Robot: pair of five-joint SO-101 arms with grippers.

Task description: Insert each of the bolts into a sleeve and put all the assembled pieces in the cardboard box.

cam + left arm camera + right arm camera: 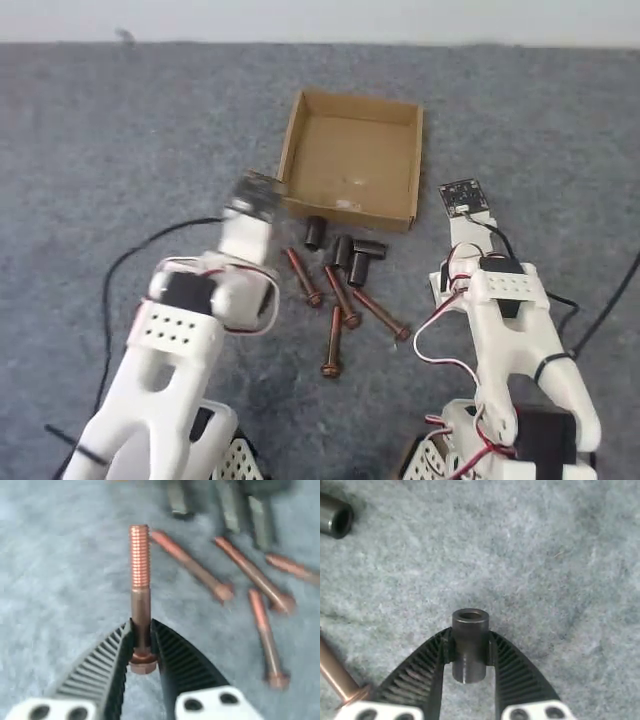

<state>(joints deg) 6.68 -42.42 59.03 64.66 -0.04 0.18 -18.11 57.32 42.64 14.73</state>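
Grey, short-piled carpet [120, 130] covers the whole working surface and runs back to a strip of pale wall [300, 18] at the far edge. The cardboard box [350, 212] sits on it with its top open, a little beyond the two arms.

Just off the box's near left corner is the left gripper [141, 630]. Its ribbed jaws are clamped on a copper-coloured bolt [140, 570] just above the flanged head, with the threaded end pointing away from the wrist. Off the box's near right corner is the right gripper [470, 637], closed tight around a dark sleeve [469, 655] whose open bore faces outward, with fuzzy carpet behind it.

Between the two, in front of the box's near wall, a small cluster of dark sleeves [343, 250] lies closest to the box, one of them just beside the cardboard. Four loose bolts [340, 295] are scattered on the carpet a bit further from the box, on the arms' side, with their heads turned away from it.

Black cables [130, 260] trail over the carpet on the left, nearer than the box and well apart from it.
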